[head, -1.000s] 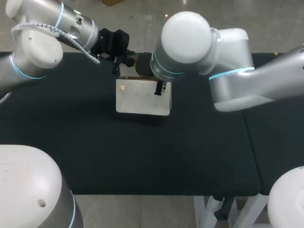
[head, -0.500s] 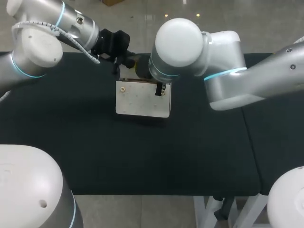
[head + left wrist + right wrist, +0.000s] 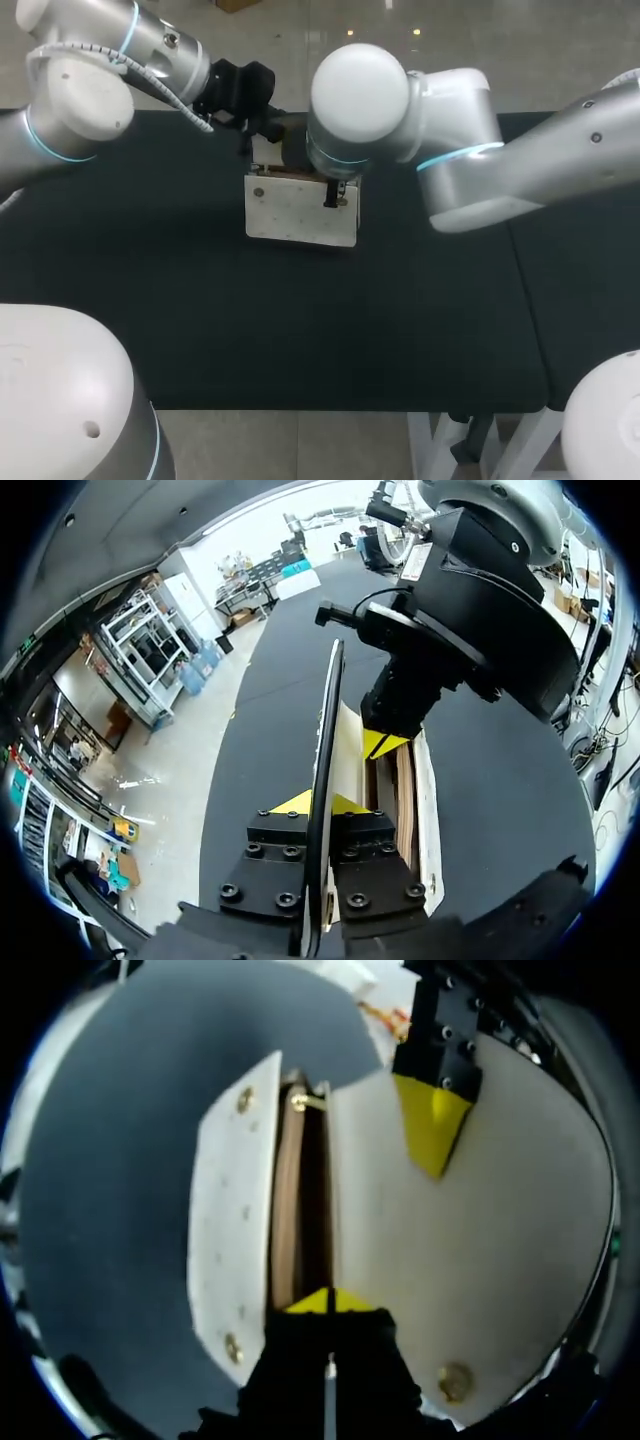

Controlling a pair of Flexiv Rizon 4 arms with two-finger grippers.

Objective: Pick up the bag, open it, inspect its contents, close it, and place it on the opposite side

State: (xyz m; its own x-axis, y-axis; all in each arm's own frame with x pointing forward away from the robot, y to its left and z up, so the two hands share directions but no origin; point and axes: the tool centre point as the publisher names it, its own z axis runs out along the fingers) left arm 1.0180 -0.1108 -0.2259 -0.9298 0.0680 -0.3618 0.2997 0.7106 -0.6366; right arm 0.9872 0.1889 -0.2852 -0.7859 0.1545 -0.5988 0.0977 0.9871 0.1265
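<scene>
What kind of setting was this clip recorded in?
Probably a robot test bench, perhaps a lab: the left gripper and right gripper both hold a white bag on a black table.

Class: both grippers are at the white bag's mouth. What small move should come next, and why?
Probably ease the flap back a little with the left gripper pinching it: the right gripper sits at a narrow brown gap, and the contents are hidden.

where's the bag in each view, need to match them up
Head view: bag at the table's middle, towards the far edge.
Left wrist view: bag edge-on, ahead of the left gripper.
Right wrist view: bag open, ahead of the right gripper.
Shared landmark: its brown lining.
</scene>
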